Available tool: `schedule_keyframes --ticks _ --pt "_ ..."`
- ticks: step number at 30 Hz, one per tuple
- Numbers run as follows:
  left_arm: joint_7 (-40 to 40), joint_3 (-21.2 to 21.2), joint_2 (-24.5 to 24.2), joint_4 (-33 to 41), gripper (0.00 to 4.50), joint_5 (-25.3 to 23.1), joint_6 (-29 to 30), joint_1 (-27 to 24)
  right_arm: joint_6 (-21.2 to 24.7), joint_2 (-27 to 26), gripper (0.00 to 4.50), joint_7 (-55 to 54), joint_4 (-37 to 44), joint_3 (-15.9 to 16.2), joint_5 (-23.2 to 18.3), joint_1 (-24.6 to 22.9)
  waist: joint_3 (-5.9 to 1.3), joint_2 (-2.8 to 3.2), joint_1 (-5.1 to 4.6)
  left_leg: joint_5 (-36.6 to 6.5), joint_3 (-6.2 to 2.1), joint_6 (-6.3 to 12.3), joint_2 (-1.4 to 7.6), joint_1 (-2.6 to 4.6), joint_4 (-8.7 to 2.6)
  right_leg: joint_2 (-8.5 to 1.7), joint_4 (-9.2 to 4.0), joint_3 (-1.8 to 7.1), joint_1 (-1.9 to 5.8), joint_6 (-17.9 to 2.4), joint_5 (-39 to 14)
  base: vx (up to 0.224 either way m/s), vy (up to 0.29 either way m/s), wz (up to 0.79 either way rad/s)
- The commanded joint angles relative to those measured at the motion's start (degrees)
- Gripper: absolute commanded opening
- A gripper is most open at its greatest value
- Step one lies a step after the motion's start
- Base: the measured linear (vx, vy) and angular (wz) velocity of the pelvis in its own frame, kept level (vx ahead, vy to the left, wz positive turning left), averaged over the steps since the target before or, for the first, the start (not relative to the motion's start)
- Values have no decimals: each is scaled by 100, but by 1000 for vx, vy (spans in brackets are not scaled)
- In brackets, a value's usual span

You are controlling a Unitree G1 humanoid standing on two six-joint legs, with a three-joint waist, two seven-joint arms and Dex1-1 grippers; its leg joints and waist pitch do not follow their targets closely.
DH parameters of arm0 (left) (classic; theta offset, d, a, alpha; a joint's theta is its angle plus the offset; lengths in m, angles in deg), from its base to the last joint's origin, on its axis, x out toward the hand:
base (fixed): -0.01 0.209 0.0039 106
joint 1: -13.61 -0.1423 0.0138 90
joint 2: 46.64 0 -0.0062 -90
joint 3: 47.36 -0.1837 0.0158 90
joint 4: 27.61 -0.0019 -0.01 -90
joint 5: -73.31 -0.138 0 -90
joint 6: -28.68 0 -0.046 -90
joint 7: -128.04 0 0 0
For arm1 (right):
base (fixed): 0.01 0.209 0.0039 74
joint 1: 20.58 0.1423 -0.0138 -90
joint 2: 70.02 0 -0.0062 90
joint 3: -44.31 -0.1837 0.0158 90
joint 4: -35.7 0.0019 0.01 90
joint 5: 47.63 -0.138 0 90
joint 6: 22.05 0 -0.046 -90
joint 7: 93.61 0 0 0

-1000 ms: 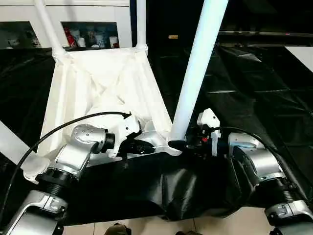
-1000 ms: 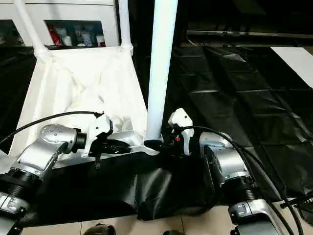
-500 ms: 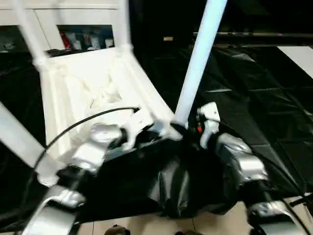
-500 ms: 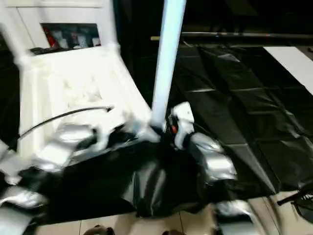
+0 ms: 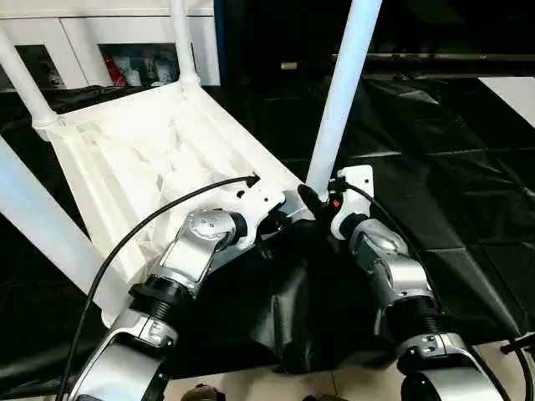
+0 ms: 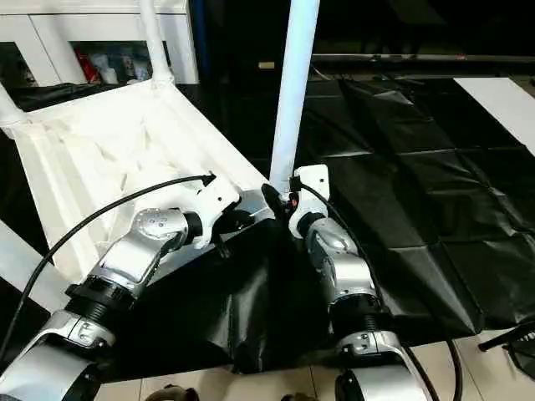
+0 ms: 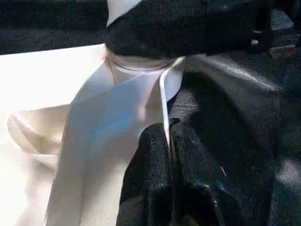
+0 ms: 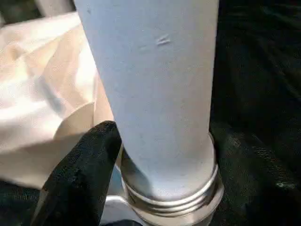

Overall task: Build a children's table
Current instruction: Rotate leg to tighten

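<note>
- While the children's table (image 5: 159, 159) lies upside down on the black-draped surface (image 5: 451, 184), left gripper (image 7: 168, 141) fingers pinch its rim
- Right gripper (image 5: 311, 200) fingers clasp the near leg (image 5: 338, 100) at its socket

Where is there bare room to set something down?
The black drape beside the right arm, beyond the near leg, lies bare up to the white patch at the far edge. The near corner is crowded: left gripper pinches the tabletop rim, right gripper at the leg's base.
</note>
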Motion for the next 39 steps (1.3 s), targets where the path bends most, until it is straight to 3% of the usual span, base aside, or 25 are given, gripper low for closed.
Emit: schedule_keyframes --ticks 1,4,8,11,21,32,39 --pt "-783 -279 -31 120 0 302 -271 -220 -31 158 352 897 127 537 93 -24 -304 -30 -3 -911 -168 393 351 42 -398 -436 -452 353 267 -1190 -976 0 0 0" --pt "-926 -250 -158 168 0 345 -255 -251 -58 369 361 1336 229 664 129 -64 -296 -39 0 -787 -151 532 341 27 -377 -436 -438 360 269 -1259 -802 0 0 0" --pt "-1606 -191 -589 359 0 566 -545 -371 -148 1079 361 2636 672 1044 117 -290 -292 -46 36 -734 -151 642 356 24 -367 -438 -424 355 274 -1259 -782 0 0 0" --pt "-2183 -153 -879 642 0 827 -454 -488 -70 1491 361 3319 950 1272 68 -420 -271 -43 28 -843 -154 634 368 28 -387 -427 -436 349 260 -1278 -932 0 0 0" --pt "-2626 -178 -1210 888 0 950 -407 -684 65 1566 361 3949 1281 1226 -328 -502 -296 -51 50 -638 -143 687 389 38 -366 -432 -367 350 258 -1509 -512 0 0 0" --pt "-2625 -181 -1222 955 0 962 -367 -719 -39 1652 261 4098 1236 1446 -121 -579 -296 -89 61 -569 -136 653 372 43 -356 -435 -367 356 261 -1455 -580 0 0 0" --pt "-2582 -177 -1215 945 0 933 -386 -750 -141 1679 210 4089 1171 1478 -35 -603 -291 -73 70 -583 -136 678 369 43 -352 -429 -369 354 262 -1462 -563 0 0 0"
